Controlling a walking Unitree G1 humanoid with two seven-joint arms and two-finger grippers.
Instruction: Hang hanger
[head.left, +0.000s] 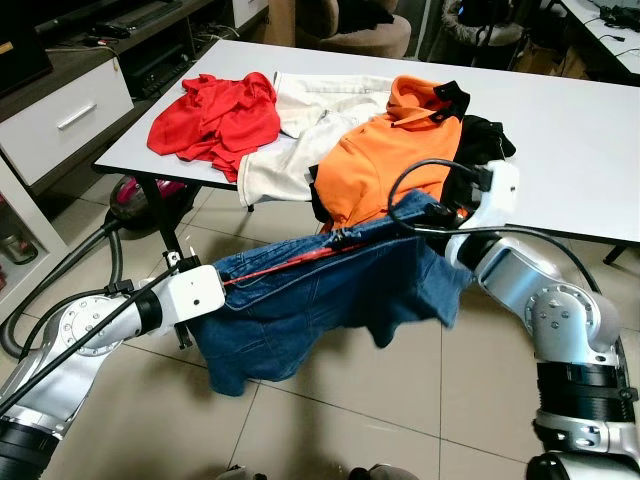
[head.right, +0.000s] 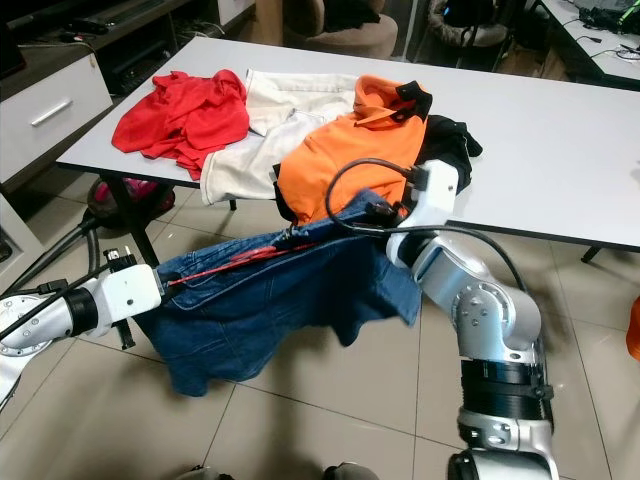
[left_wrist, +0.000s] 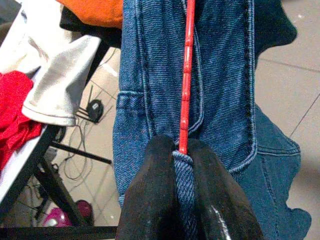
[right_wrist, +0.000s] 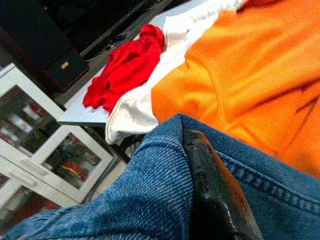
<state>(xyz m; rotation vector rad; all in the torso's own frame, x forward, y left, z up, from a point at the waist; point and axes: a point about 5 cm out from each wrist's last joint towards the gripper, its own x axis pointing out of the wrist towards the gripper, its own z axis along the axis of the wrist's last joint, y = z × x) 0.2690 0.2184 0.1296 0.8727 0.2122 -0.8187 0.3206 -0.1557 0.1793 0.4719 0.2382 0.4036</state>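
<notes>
Denim shorts (head.left: 330, 300) on red hanger (head.left: 290, 262), stretched between my arms before the table (head.left: 570, 150).
Left gripper (left_wrist: 181, 152) pinches waistband and hanger end; right gripper (right_wrist: 197, 145) clamps denim.

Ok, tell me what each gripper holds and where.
Left gripper pinches the jeans and the red hanger at one end of the waistband; right gripper grips the other end.
</notes>
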